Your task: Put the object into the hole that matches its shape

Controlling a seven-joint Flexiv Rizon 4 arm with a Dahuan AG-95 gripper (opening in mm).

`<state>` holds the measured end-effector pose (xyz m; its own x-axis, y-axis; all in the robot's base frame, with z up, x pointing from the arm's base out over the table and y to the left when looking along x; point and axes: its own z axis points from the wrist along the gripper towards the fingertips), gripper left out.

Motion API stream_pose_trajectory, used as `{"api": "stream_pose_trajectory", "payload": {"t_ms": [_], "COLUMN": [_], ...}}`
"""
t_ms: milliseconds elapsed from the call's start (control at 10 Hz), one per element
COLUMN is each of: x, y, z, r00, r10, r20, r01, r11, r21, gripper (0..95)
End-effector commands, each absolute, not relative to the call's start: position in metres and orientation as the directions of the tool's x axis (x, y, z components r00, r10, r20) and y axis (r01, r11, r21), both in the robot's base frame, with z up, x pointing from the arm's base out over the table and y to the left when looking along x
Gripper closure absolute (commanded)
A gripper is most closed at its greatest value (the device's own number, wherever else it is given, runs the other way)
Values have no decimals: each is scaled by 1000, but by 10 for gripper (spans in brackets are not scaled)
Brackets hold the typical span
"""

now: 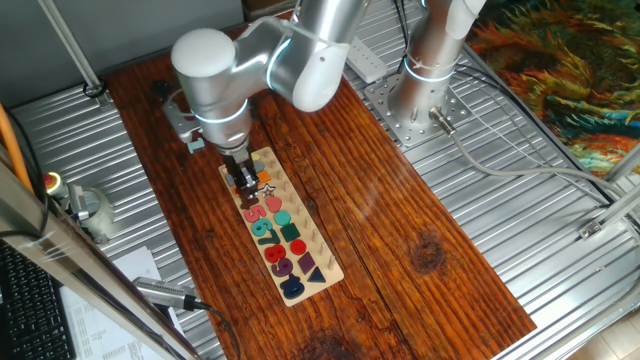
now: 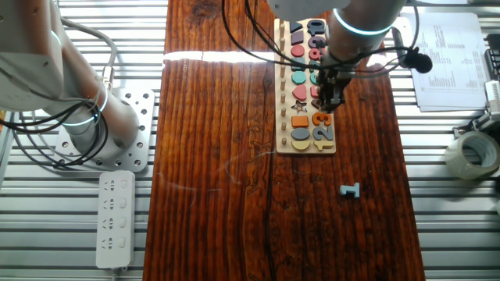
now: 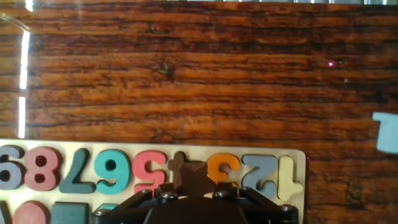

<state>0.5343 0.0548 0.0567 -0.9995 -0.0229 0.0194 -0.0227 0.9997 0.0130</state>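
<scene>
My gripper [image 2: 328, 101] hangs low over the number row of the long pale puzzle board [image 2: 283, 78], by the 3 and 5. In the hand view a dark, shadowed star-shaped piece [image 3: 189, 176] sits between the fingers of the gripper [image 3: 189, 188], which is shut on it; its brown colour barely shows. The star-shaped hole [image 2: 299, 105] lies in the shape row just beside the gripper, next to an orange square, and stands empty. In one fixed view the hole [image 1: 269, 188] shows right of the gripper [image 1: 244, 186]. The hole is out of the hand view.
A grey-blue bracket-like piece [image 2: 350, 190] lies loose on the wooden table past the board's end and shows at the right edge of the hand view [image 3: 387, 132]. A tape roll [image 2: 473, 152] and papers lie off the table. A power strip [image 2: 115, 218] lies by the arm's base.
</scene>
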Motion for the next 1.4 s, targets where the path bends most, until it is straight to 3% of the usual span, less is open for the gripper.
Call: {"api": "stream_pose_trajectory", "payload": {"t_ms": [100, 800, 1400], "x": [534, 533, 500], "y": [54, 54, 50], "z": [56, 56, 49], "r00": [-1000, -998, -998], "r10": [10, 55, 56], "r20": [17, 19, 15], "r01": [10, 54, 56], "r11": [1000, 998, 998], "r21": [3, -38, -10], "gripper": [950, 950, 950]}}
